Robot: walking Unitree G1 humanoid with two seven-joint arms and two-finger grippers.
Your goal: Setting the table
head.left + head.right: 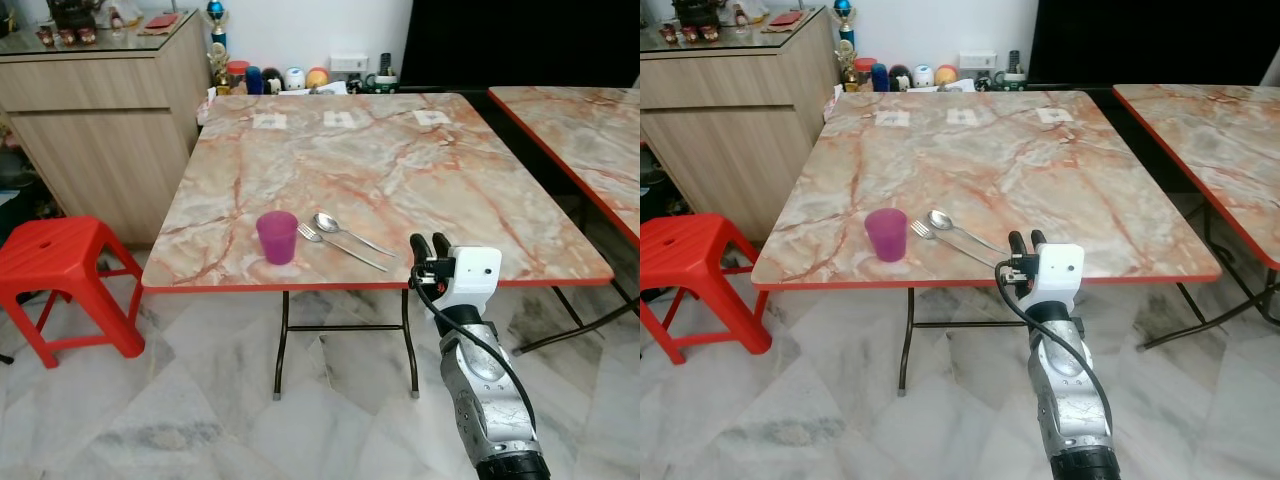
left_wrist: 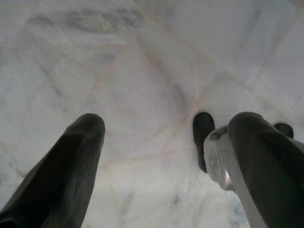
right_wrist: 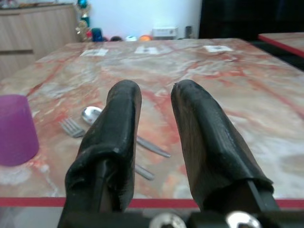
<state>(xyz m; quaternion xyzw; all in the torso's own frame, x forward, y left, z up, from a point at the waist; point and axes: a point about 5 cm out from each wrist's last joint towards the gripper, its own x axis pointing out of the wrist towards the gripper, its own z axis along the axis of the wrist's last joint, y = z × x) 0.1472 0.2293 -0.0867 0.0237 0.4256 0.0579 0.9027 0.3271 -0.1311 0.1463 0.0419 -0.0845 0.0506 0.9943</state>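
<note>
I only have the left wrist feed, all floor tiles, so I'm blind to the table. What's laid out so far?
Observer: A purple cup stands near the table's front edge.
Operator: Any cutlery?
Observer: A spoon and a fork lie side by side just right of the cup.
Operator: Where's the right gripper?
Observer: The right gripper hangs at the front edge, right of the cutlery, fingers slightly apart and empty.

A marble-patterned table (image 1: 400,170) with a red edge stands on a pale marble-tile floor (image 1: 200,410). A second matching table (image 1: 580,130) stands to its right, a red plastic stool (image 1: 60,280) and a wooden cabinet (image 1: 100,120) to its left, against a white wall (image 1: 300,30).
</note>
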